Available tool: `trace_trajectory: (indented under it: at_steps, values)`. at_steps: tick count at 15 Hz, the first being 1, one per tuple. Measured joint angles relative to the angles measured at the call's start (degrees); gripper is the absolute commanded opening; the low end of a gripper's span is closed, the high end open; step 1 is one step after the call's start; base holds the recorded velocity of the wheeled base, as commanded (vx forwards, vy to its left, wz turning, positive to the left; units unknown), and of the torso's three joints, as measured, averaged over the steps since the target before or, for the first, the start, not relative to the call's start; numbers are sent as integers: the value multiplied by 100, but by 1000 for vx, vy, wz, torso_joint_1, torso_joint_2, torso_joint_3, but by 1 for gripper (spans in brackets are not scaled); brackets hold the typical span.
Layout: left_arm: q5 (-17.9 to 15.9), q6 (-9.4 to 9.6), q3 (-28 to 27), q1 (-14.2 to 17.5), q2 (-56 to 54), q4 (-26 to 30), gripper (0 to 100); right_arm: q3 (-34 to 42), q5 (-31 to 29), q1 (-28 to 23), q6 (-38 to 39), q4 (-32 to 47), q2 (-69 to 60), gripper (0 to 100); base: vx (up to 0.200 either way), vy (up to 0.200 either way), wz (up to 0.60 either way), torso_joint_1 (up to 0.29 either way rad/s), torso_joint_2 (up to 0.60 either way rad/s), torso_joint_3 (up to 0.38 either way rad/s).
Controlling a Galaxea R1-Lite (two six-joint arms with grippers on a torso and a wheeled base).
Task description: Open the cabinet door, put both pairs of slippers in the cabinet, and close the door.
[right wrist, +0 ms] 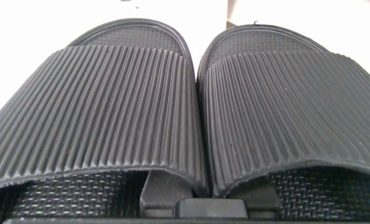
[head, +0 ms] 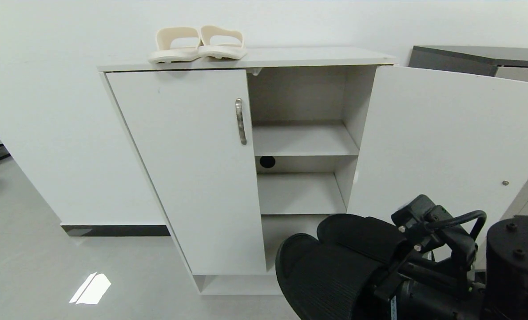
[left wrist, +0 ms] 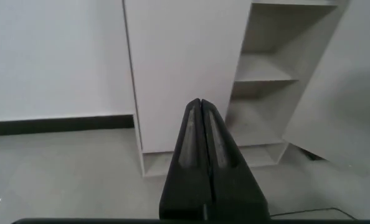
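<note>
- Right gripper (right wrist: pixel 203 196) is clamped on the pair of black slippers (head: pixel 335 262). It holds them side by side with their inner edges touching, and the ribbed straps hide most of its fingers.
- Seen from the head, the black slippers hang at about 5 o'clock, in front of the cabinet's (head: pixel 317 55) open half and low against its bottom compartment, still outside the cabinet.
- Left gripper (left wrist: pixel 200 109) has its two fingers pressed flat together with nothing between them. It is off the floor and points toward the foot of the cabinet.
- The right door (head: pixel 446 142) is swung wide open toward 3 o'clock, with its inner face to the camera.
- The left door (head: pixel 184 169) is shut. Its metal handle (head: pixel 240 121) stands upright along the edge next to the opening.
- Inside the open half, the upper shelf (head: pixel 303 140) and lower shelf (head: pixel 299 193) are bare. A round dark hole (head: pixel 267 162) shows in the back panel between them.
- The pair of cream slippers (head: pixel 197 44) lies on the cabinet's top at about 11 o'clock. The two touch each other, and their near edges slightly overhang the front edge above the shut door.
</note>
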Motion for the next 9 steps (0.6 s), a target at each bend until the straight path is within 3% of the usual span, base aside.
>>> trace_trajectory:
  at_steps: [2,4,5,7,9]
  values:
    - [171,134,67,28,-129,0,0,10,27,-2,21,-7,37,0,0,0,0,0,0,0]
    - [279,489,105,30,-189,89,0,13,40,-2,29,-16,89,0,0,0,0,0,0,0]
    - [250,475,108,30,-204,93,0,11,40,-2,29,-16,107,0,0,0,0,0,0,0]
    - [268,106,116,32,-223,93,0,7,55,9,33,-18,155,0,0,0,0,0,0,0]
    - [269,60,116,34,-233,73,0,-91,98,65,196,-112,323,0,0,0,0,0,0,0]
